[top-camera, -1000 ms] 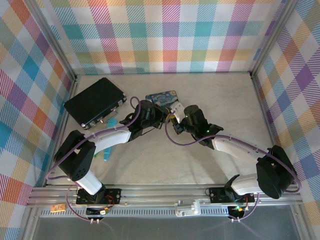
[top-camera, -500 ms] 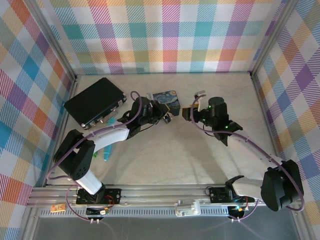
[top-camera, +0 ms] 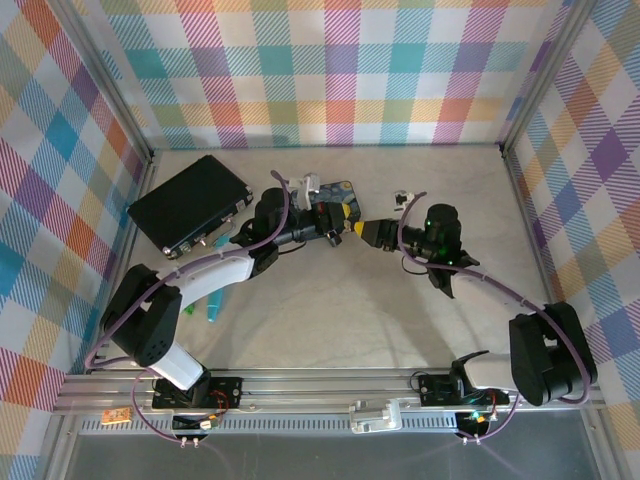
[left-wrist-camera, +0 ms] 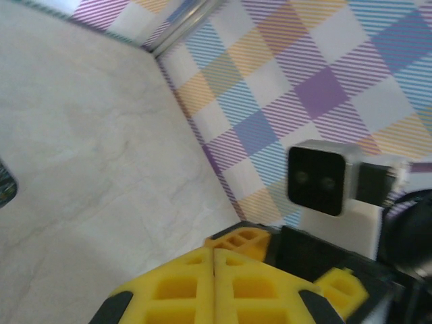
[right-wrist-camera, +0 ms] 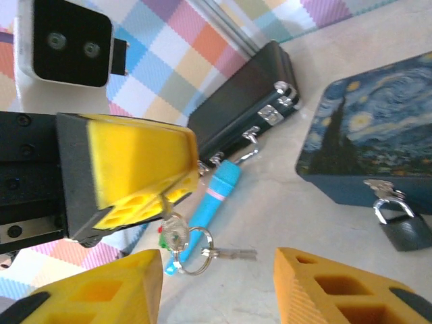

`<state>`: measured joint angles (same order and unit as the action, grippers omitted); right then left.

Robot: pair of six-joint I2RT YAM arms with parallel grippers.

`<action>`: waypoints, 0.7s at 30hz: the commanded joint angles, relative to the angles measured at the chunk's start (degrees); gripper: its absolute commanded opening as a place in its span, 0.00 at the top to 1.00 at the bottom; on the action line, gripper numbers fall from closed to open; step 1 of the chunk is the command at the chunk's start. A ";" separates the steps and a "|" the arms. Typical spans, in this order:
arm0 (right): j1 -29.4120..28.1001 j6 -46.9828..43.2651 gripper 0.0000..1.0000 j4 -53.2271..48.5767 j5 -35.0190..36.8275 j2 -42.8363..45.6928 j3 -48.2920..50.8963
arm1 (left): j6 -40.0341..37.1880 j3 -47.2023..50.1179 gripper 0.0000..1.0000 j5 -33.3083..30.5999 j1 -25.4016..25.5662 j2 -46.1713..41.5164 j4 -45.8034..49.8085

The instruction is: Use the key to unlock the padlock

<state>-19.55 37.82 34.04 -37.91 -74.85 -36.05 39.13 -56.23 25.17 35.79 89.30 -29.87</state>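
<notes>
Holding the key (right-wrist-camera: 233, 254) by its ring, your left gripper (left-wrist-camera: 214, 256) has its jaws closed, your right gripper (right-wrist-camera: 217, 266) faces it with jaws open, and the padlock (right-wrist-camera: 403, 228) sits hooked on the clasp of the painted tin (right-wrist-camera: 368, 145) on the bench (right-wrist-camera: 290, 216).

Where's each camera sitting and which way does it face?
Top: above and behind, looking down at the table; left arm, right arm show.
Left wrist: looks right, over its shut left gripper, at the wall.
Right wrist: looks left, past its open right gripper, at key, padlock, tin.
Shared: the left gripper shows in both wrist views.
</notes>
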 commanded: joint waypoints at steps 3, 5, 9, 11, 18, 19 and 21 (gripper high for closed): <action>0.04 9.13 0.60 17.35 -6.41 -3.98 -0.15 | -4.52 0.55 1.00 2.71 -0.35 -2.92 -4.41; 0.04 11.50 0.62 20.25 -7.08 -4.93 0.01 | -4.07 0.36 1.00 2.92 -0.28 -2.73 -4.84; -0.46 13.19 0.62 22.39 -6.84 -4.48 0.88 | -3.46 0.85 1.00 2.36 -0.28 -2.72 -5.61; -0.66 12.50 0.62 20.47 -6.23 -3.51 1.06 | -2.88 1.26 1.00 1.85 -0.28 -2.85 -6.12; -1.92 12.10 0.62 19.55 -3.05 -0.47 3.22 | -0.94 4.20 1.00 -0.12 -0.28 -4.12 -8.27; -2.35 11.93 0.62 19.49 -3.03 -0.73 3.03 | -0.32 4.50 1.00 -0.12 -0.22 -4.09 -9.07; -2.96 12.03 0.63 19.44 -2.89 -1.48 2.42 | 0.52 4.69 1.00 -0.16 -0.11 -3.87 -10.16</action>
<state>-21.63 49.32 51.05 -41.19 -76.42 -33.26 38.35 -52.23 25.45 35.79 87.13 -35.05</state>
